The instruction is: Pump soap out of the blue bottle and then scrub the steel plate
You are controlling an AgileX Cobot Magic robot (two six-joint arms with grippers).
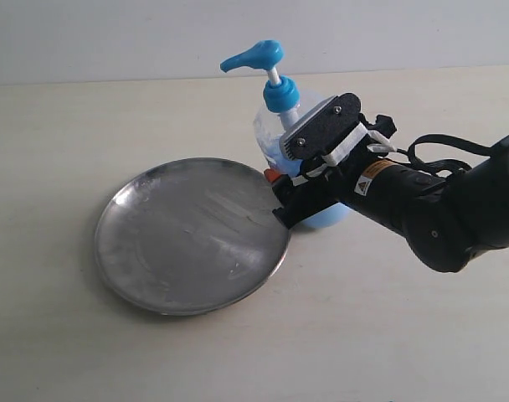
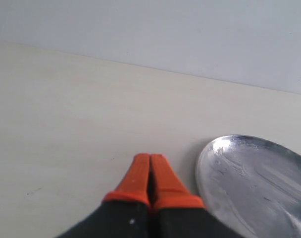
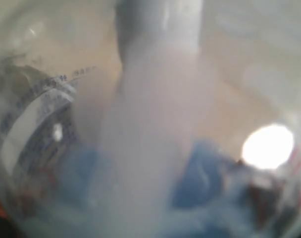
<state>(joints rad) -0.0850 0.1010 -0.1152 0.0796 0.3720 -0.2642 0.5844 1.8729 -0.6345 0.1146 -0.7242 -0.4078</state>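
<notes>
Nearest the lens, the steel plate [image 1: 154, 251] is laid flat on the table [image 1: 388, 343], at the left of the exterior view. Near its rim, in the left wrist view, the left gripper [image 2: 149, 171] is seen with its 2 orange fingertips pressed together on nothing. At the plate's right edge the blue bottle [image 1: 269, 130] is tilted, its top leaning left, its pump head [image 1: 256, 57] turned left toward the plate's side. Its body is straddled low down by the right gripper [image 1: 280, 198]; the jaws are clamped on it. Soap [image 1: 331, 216] is seen only inside the bottle. The pump head is placed above the right gripper, so the downward press is judged better suited to the free left arm.
</notes>
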